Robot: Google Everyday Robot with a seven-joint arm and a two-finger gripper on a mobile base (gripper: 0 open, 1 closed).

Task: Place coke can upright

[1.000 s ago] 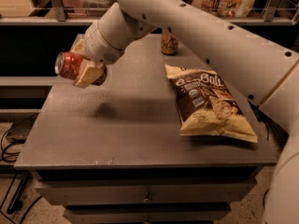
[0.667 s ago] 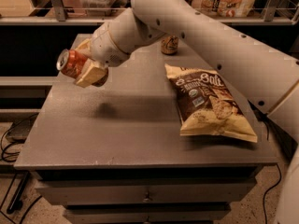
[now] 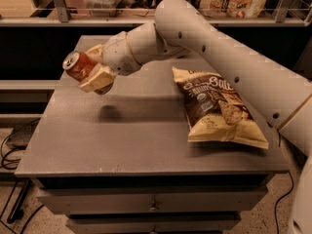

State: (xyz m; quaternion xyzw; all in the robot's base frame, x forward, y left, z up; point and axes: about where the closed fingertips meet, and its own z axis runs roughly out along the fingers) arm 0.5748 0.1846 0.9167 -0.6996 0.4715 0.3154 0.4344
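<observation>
Table (image 3: 122,145): one chip bag (image 3: 219,106); above left, one coke can (image 3: 77,65) (tilted) gripped by claw (image 3: 89,66)

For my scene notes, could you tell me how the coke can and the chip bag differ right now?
The coke can is small and red; the chip bag is larger, brown and tan. The can hangs tilted above the table, clamped in the gripper left of the bag; the bag lies flat on it.

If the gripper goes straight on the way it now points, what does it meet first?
Likely nothing. The gripper, shut on the can, points to the picture's left, raised above the table; its line seems to pass beyond the table's edge, but depth is unclear.
</observation>
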